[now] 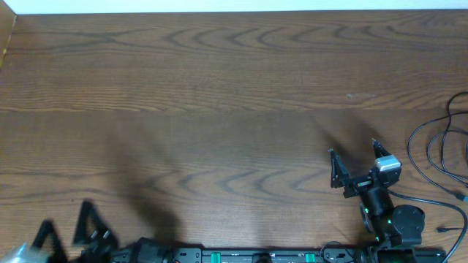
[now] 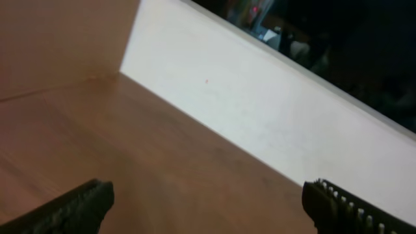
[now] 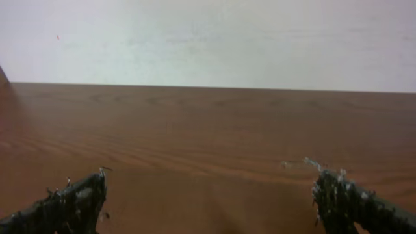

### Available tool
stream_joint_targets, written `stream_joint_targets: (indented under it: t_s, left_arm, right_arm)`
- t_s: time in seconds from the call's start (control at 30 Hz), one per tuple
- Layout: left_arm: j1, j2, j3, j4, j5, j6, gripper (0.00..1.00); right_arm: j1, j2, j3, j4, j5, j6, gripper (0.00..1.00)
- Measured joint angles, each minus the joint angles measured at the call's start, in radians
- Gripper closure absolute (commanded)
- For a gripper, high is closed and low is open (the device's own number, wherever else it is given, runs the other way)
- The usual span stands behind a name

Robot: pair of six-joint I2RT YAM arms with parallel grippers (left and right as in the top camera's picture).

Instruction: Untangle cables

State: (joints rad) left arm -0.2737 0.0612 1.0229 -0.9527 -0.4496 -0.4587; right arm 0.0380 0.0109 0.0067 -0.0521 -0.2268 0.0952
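Observation:
Thin black cables (image 1: 412,144) lie in loose loops at the table's far right edge, partly cut off by the frame. My right gripper (image 1: 352,147) hovers open just left of them, apart from them, with nothing between its fingers. In the right wrist view the right gripper (image 3: 211,195) faces bare wood and no cable shows. At the bottom left corner my left gripper (image 1: 67,215) is open and empty, far from the cables. The left wrist view shows the left gripper (image 2: 208,201) with wide-spread fingers over bare wood.
The wooden table (image 1: 219,109) has a white wall (image 3: 208,39) along its far edge. A side panel (image 2: 58,45) stands at the left end. A black rail with green lights (image 1: 256,256) runs along the near edge.

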Motion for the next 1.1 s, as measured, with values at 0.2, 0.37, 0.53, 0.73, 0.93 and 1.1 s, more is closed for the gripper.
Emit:
stream_joint_targets:
  t_s: [0.2,0.37,0.53,0.73,0.93,1.1]
  left_arm:
    - [0.164,0.002,-0.315,0.391,0.221,0.072,0.02]
    - [0.235,0.008,-0.557,0.734,0.411,0.117,0.02]
    - [0.24,0.008,-0.726,0.943,0.496,0.128,0.02]
    - [0.257,0.008,-0.826,0.963,0.529,0.172,0.02]
    - [0.305,-0.031,-0.912,0.966,0.531,0.202,0.02]
    - [0.328,-0.049,-0.982,0.98,0.534,0.209,0.02]
  right_arm:
    - [0.0,0.0,0.0,0.0,0.0,0.0,0.01]
    - [0.0,0.0,0.0,0.0,0.002,0.0,0.01]
    - [0.0,0.0,0.0,0.0,0.003,0.0,0.01]
    - [0.0,0.0,0.0,0.0,0.003,0.0,0.01]
    - [0.0,0.0,0.0,0.0,0.004,0.0,0.01]
    - [0.0,0.0,0.0,0.0,0.004,0.0,0.01]
